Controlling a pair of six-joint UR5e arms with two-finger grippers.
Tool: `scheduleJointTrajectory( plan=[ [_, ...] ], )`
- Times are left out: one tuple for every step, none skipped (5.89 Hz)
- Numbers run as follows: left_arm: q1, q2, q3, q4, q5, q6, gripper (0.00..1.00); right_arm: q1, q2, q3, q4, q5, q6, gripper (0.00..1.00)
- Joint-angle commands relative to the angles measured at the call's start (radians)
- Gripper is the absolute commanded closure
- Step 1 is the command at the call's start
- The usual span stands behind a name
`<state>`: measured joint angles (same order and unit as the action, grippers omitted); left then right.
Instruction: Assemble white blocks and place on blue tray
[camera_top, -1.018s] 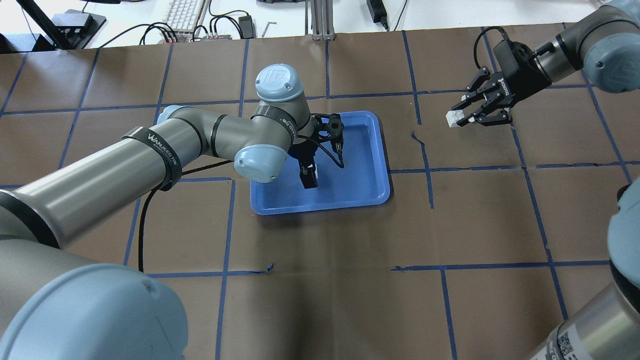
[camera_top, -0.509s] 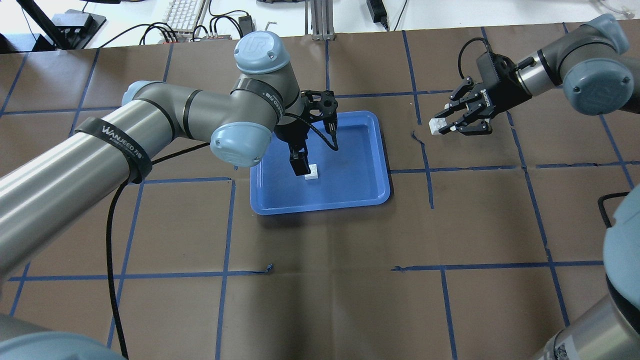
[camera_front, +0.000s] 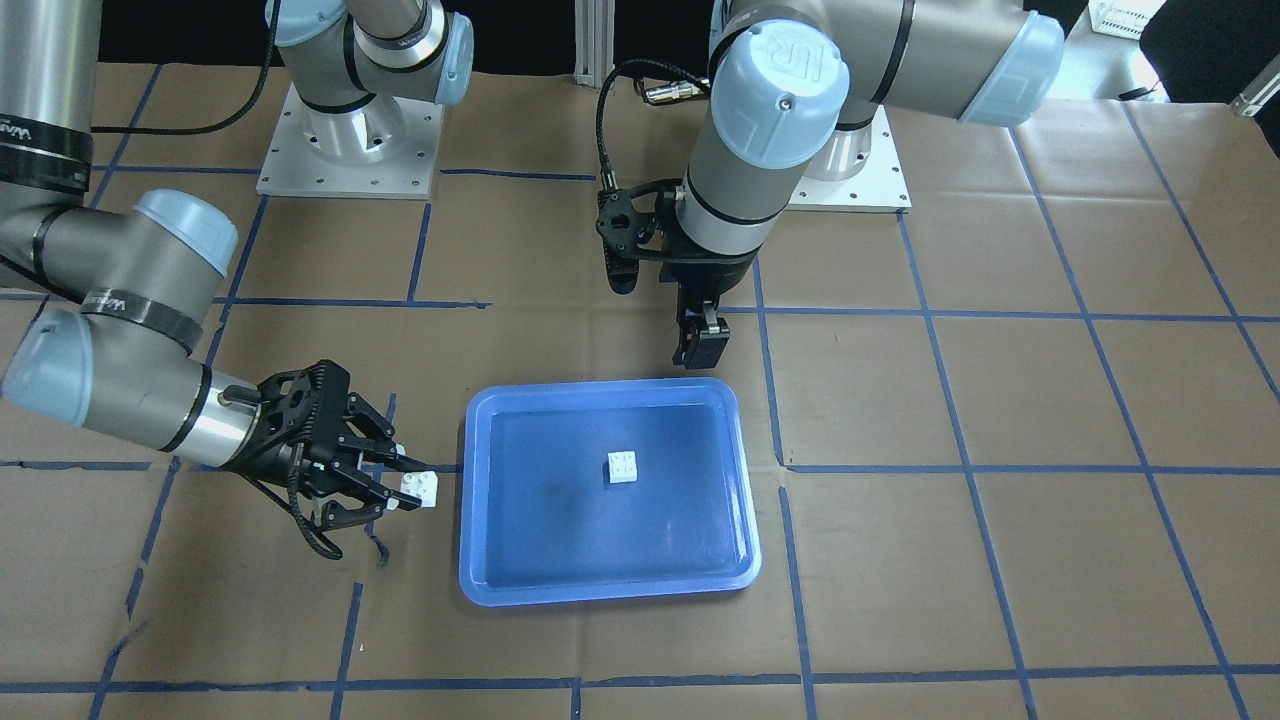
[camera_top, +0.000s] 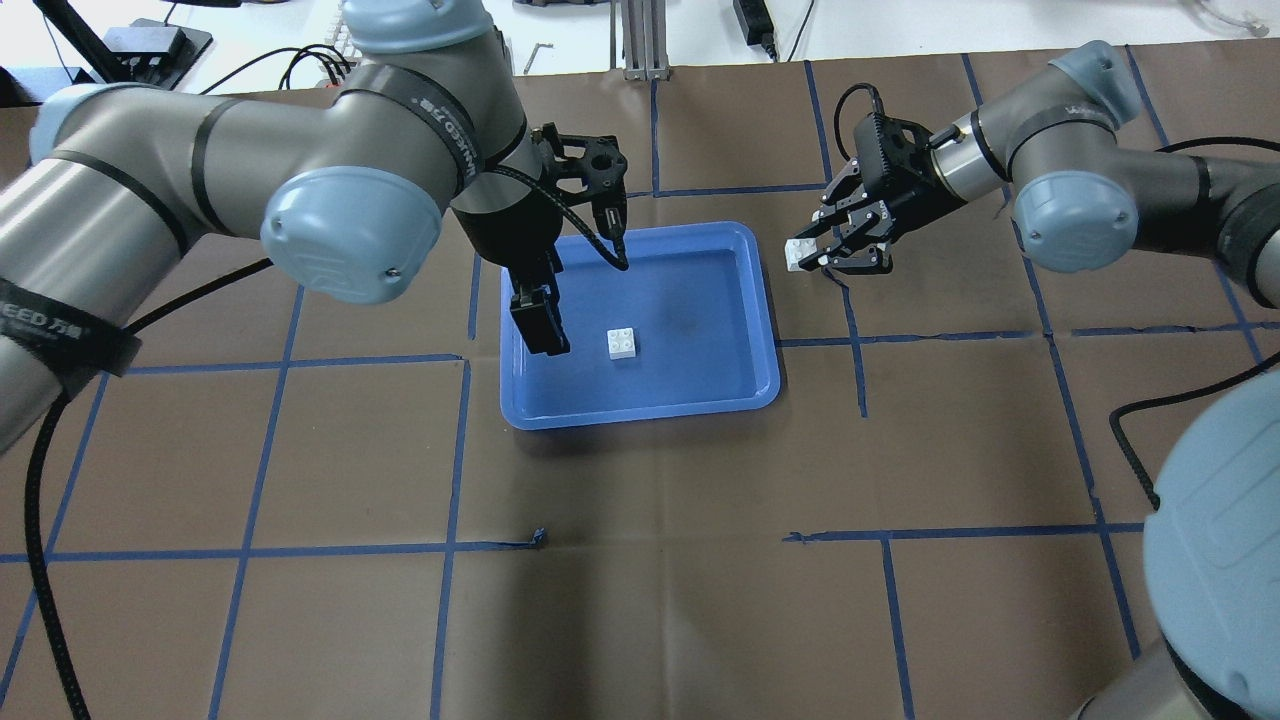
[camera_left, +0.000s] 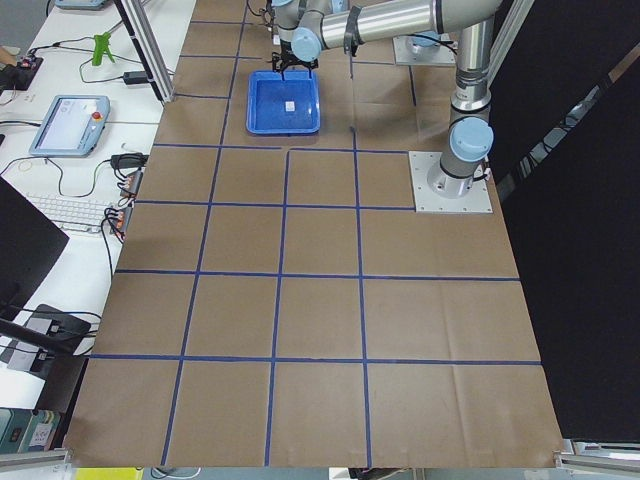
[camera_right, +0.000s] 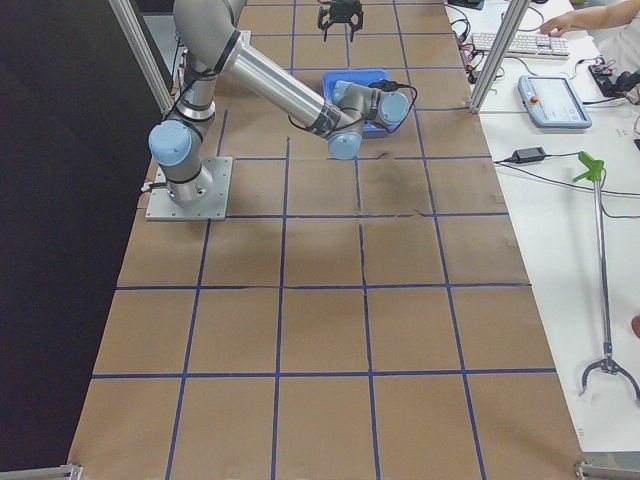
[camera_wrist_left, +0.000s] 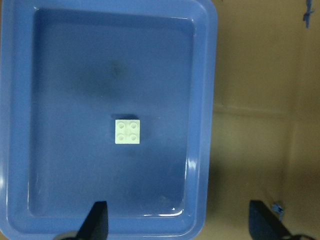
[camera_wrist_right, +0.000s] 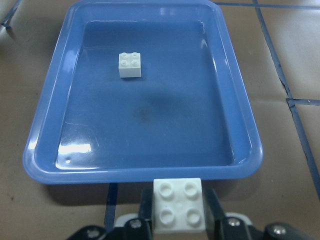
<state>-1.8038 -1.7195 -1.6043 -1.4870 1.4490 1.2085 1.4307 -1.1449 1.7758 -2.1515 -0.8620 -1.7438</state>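
Observation:
One white block (camera_top: 623, 343) lies studs up near the middle of the blue tray (camera_top: 640, 418); it also shows in the front view (camera_front: 623, 467) and both wrist views (camera_wrist_left: 127, 131) (camera_wrist_right: 129, 64). My left gripper (camera_top: 543, 335) hangs open and empty above the tray's left part, clear of that block; its two fingers stand wide apart in the left wrist view. My right gripper (camera_top: 815, 255) is shut on the second white block (camera_top: 799, 253), studs up (camera_wrist_right: 178, 205), held above the table just outside the tray's right rim (camera_wrist_right: 145, 176).
Brown paper with a blue tape grid covers the table. A keyboard (camera_top: 370, 25), cables and an aluminium post (camera_top: 640, 40) sit beyond the far edge. The arm base plates (camera_front: 350, 150) stand on the robot's side of the tray.
My left gripper let go of a white block on the tray, rose and drew off to the left. My right gripper carried its block leftward to the tray's right rim.

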Motion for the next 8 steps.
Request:
scheduleJointTrajectory(
  plan=[
    [0.001, 0.093, 0.049, -0.163, 0.001, -0.083, 0.02, 0.147, 0.034, 0.091, -0.364, -0.002, 0.307, 0.69],
    [0.004, 0.141, 0.038, -0.188, 0.026, -0.193, 0.02, 0.18, 0.081, 0.102, -0.49, -0.009, 0.408, 0.69],
    [0.003, 0.153, 0.05, -0.203, 0.087, -0.397, 0.02, 0.224, 0.109, 0.102, -0.571, -0.018, 0.499, 0.69],
    [0.003, 0.181, 0.044, -0.194, 0.088, -0.553, 0.02, 0.237, 0.131, 0.103, -0.573, -0.019, 0.5, 0.69],
    [0.023, 0.195, 0.028, -0.191, 0.086, -0.736, 0.01, 0.241, 0.155, 0.105, -0.576, -0.02, 0.5, 0.69],
    [0.035, 0.205, 0.021, -0.109, 0.085, -0.996, 0.01, 0.253, 0.168, 0.112, -0.576, -0.02, 0.5, 0.69],
    [0.037, 0.204, 0.005, 0.007, 0.086, -1.188, 0.01, 0.258, 0.166, 0.122, -0.576, -0.02, 0.497, 0.69],
    [0.04, 0.205, 0.004, 0.037, 0.086, -1.325, 0.01, 0.26, 0.163, 0.122, -0.577, -0.02, 0.497, 0.69]
  ],
)
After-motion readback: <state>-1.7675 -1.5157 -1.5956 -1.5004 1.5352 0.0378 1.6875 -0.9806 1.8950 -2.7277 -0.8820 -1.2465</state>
